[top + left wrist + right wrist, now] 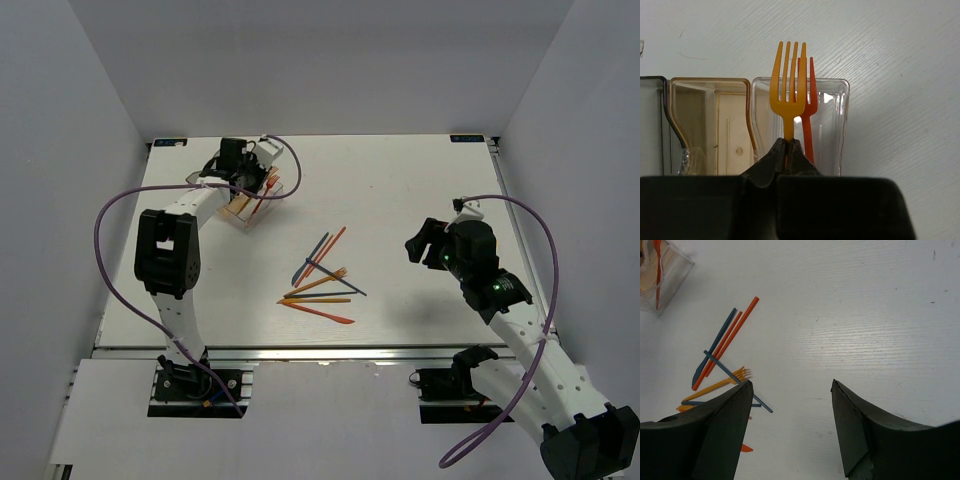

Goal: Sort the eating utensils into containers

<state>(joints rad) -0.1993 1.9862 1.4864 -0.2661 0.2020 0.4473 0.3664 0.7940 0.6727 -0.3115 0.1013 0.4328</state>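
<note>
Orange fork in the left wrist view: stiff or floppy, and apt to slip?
Probably stiff: the orange fork juts straight out of the shut left fingers, no sag. Likely light and slippery: thin, smooth plastic pinched at its narrow neck. Dropped in the clear bin, it would probably lean over the rim like the red fork.

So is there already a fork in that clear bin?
Yes, a red fork stands in the clear bin, behind the orange fork pinched in the left pincer.

White table (420, 190) mid-frame, fine streaked grain across its surface, pale grey walls (60, 150) at left, right and top, metal rail (330, 351) along the table's lower edge, small black fittings (470, 138) at its upper corners
</note>
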